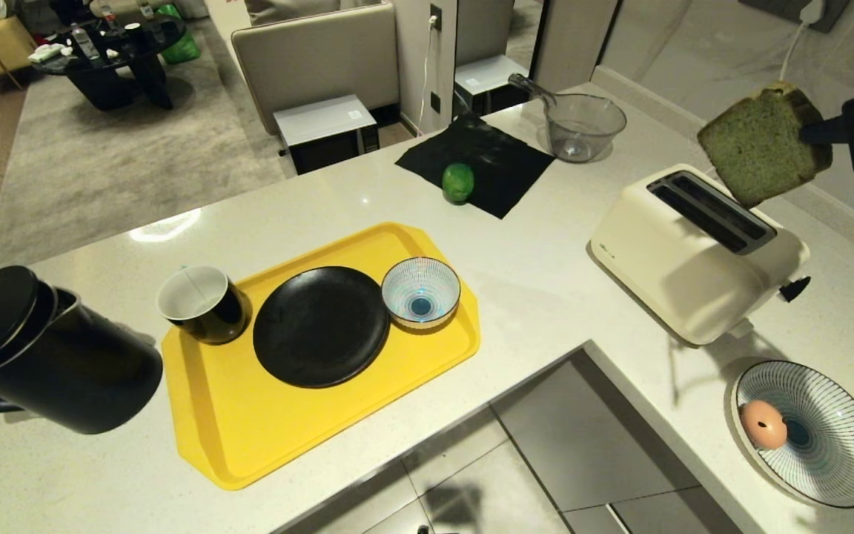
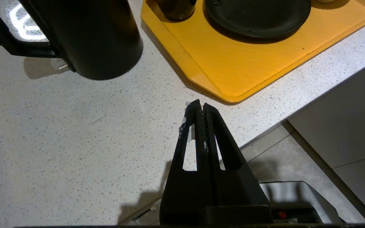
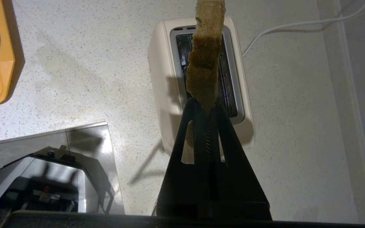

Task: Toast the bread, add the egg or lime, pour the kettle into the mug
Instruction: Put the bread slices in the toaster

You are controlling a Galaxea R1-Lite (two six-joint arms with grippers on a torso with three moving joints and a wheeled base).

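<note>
My right gripper [image 1: 812, 133] is shut on one edge of the green-tinted bread [image 1: 764, 144] and holds it tilted in the air above the cream toaster [image 1: 694, 252]. Seen from the right wrist, the bread [image 3: 205, 60] hangs edge-on over the toaster's slots [image 3: 230, 72], clear of them. The lime [image 1: 458, 182] lies on a black cloth [image 1: 479, 159]. The egg [image 1: 763, 423] rests in a striped dish [image 1: 835, 445]. The black kettle [image 1: 41, 356] stands at the left, beside the mug [image 1: 203, 304] on the yellow tray [image 1: 338, 415]. My left gripper [image 2: 200, 106] is shut and empty, above the counter near the tray's corner.
On the tray also sit a black plate [image 1: 321, 326] and a small striped bowl [image 1: 421, 291]. A clear long-handled scoop [image 1: 579, 126] stands at the back. The counter is L-shaped, with a floor gap [image 1: 545, 460] in front. The toaster's cord [image 3: 284, 27] runs to the wall.
</note>
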